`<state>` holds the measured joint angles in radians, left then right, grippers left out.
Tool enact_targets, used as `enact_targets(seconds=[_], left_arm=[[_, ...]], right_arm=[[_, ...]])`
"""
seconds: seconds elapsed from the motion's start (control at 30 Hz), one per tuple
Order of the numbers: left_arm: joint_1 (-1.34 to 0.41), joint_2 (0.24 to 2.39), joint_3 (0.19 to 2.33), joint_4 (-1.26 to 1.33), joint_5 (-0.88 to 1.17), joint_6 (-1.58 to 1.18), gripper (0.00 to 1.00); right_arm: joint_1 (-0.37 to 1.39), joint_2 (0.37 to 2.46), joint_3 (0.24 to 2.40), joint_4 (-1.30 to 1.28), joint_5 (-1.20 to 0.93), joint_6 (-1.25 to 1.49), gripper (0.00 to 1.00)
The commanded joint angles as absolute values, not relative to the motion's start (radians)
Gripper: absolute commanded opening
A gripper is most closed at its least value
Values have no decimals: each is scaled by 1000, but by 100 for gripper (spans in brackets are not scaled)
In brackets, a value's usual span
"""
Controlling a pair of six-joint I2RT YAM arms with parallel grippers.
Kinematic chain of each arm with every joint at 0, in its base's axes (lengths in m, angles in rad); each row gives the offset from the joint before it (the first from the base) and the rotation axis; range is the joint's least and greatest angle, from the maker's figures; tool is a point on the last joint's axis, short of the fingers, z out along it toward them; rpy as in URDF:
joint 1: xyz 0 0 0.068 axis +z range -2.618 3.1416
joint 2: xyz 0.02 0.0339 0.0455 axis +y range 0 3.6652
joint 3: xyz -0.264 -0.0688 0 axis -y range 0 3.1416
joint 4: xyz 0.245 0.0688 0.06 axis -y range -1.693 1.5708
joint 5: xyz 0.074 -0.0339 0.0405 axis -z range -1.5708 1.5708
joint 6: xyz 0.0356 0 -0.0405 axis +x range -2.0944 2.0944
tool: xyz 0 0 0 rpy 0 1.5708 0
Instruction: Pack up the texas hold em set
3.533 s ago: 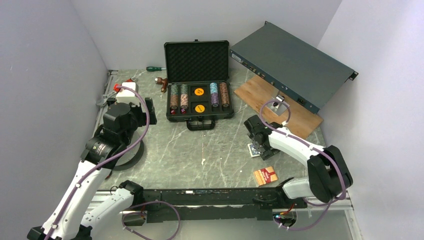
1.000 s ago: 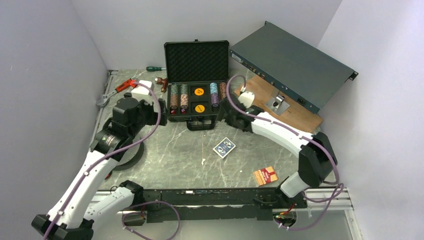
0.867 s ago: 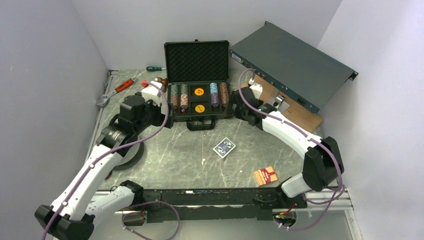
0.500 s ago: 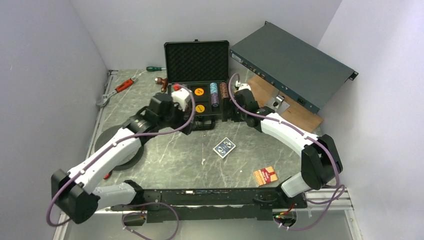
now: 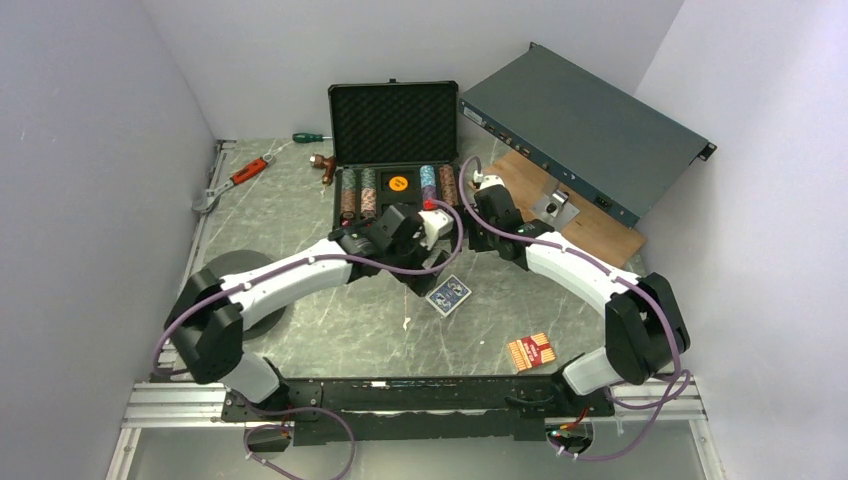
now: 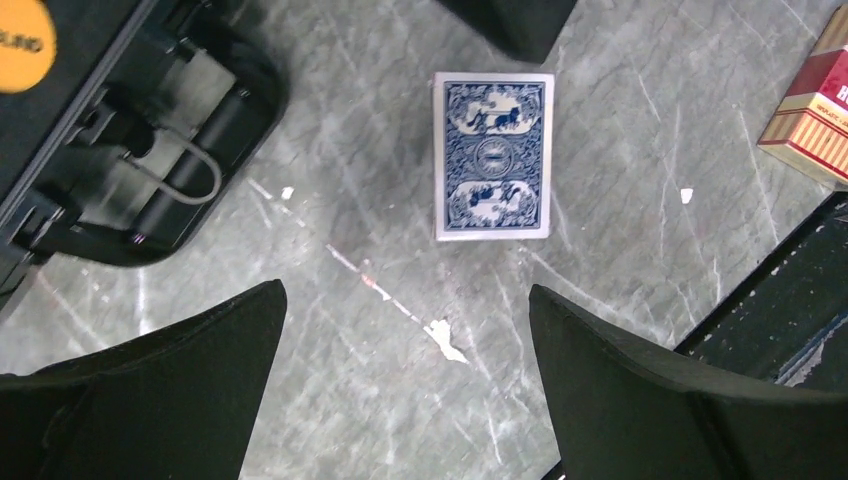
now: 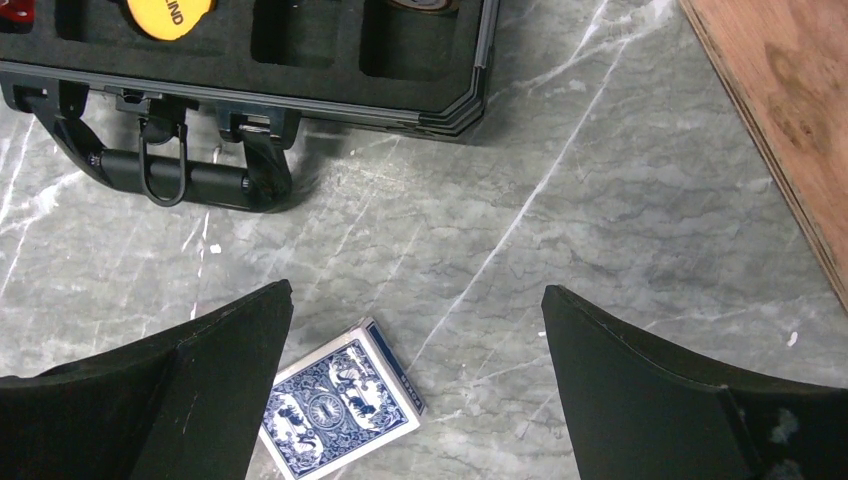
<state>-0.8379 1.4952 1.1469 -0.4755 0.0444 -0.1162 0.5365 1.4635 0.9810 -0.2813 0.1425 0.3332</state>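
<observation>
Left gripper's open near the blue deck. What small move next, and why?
Probably ease the left gripper forward and down to straddle the blue deck: it lies flat on the table, ahead of the open fingers, outside the case.

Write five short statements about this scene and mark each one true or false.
1. The blue card deck lies flat on the table, outside the case. True.
2. The lid of the case is shut. False: it stands open, with its foam lining showing.
3. The left gripper and the right gripper are both open and empty. True.
4. The red card deck sits inside the case. False: it lies on the table near the front edge, to the right of the blue card deck.
5. A screwdriver lies at the back of the table, left of the case. True.
</observation>
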Motion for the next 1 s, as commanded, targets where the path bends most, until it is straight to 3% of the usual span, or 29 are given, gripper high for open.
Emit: enact_targets(seconds=[0.0, 0.97], left_arm=[[-878, 1580, 1229, -457, 15, -115, 97], [-976, 1804, 1143, -176, 2, -173, 89]], right_arm=[[528, 1418, 981, -248, 121, 312, 100], [413, 1521, 1042, -403, 292, 481, 100]])
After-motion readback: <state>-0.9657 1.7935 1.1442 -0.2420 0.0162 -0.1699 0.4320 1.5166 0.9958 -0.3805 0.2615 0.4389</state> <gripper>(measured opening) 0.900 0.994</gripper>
